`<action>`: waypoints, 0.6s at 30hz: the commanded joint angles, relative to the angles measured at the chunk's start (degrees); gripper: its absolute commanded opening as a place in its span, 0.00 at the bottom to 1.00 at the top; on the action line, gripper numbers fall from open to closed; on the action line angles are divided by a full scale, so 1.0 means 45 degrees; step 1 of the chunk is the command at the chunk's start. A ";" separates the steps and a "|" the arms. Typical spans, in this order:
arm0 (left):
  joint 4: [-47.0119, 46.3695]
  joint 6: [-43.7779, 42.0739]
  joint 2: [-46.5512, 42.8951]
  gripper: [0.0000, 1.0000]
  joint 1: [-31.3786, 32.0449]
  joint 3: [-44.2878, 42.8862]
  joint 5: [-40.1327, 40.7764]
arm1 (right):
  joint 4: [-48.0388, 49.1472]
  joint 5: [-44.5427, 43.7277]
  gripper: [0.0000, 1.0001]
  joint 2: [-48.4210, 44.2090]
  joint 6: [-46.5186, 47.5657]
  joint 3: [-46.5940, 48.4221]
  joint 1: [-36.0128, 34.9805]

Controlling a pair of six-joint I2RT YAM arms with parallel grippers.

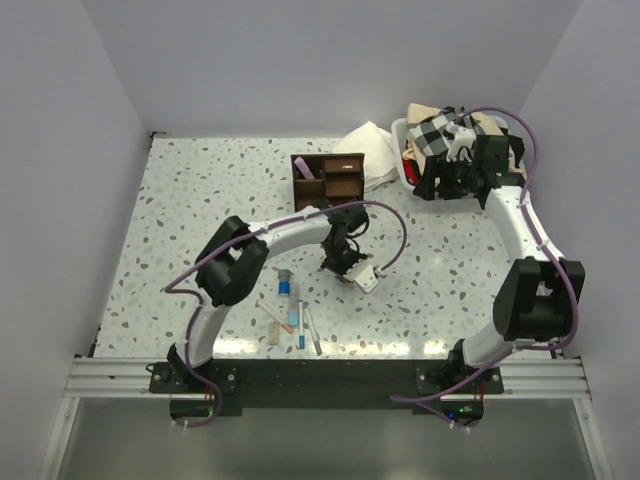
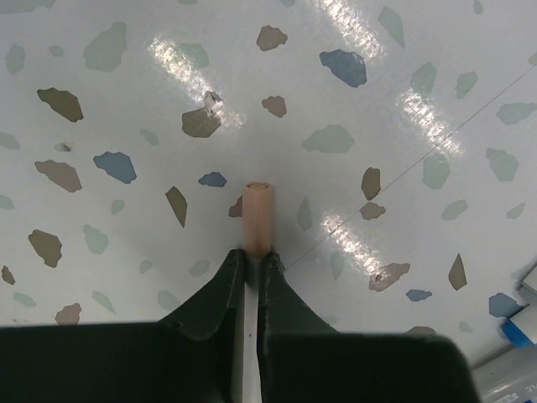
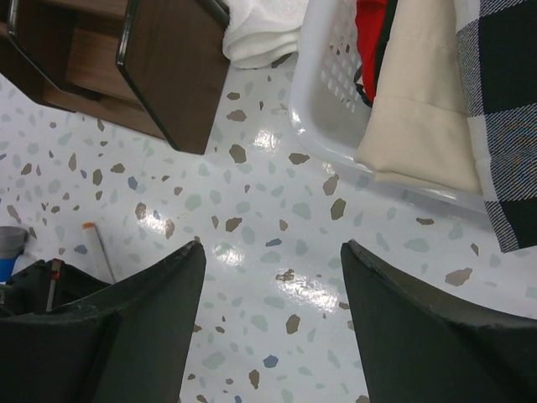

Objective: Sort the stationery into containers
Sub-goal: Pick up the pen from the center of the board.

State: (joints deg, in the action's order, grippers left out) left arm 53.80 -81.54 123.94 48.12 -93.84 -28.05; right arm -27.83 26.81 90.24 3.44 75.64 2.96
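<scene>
One slim white pen with an orange end is being pinched at its end by the left tool (image 2: 253,259), over the speckled surface (image 1: 180,200). A carry to a compartment of the brown organizer (image 1: 328,180) is being called for; several pens (image 1: 295,315) are lying near the bases. The right tool (image 3: 273,252) is being closed beside the white bin (image 3: 323,101). Pale walls (image 1: 300,60) are enclosing everything.

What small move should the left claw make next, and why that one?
Probably the left claw should carry the white pen toward the brown organizer and stop above an open compartment. The claw is shut on the pen, with only speckled table under it, and in the top view the organizer stands just beyond the claw. The other pens lie near the arm's base.
</scene>
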 commanded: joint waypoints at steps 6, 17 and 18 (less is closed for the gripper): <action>0.2906 0.1029 0.0311 0.00 -0.0574 -0.4235 -0.0933 | 0.0072 0.0157 0.66 -0.0189 -0.0217 0.0887 0.0045; 0.0365 0.5116 -0.2361 0.00 -0.3405 -0.5262 -0.4992 | -0.0181 0.0175 0.63 0.0064 0.0113 0.1706 0.0006; -0.0540 0.5943 -0.2637 0.00 -0.4104 -0.4621 -0.5557 | -0.0124 0.0137 0.62 0.0123 0.0211 0.1785 -0.0013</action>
State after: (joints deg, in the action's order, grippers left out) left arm 64.45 -70.19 119.42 36.51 -118.10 -40.97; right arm -28.45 26.57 90.52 2.83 79.35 2.96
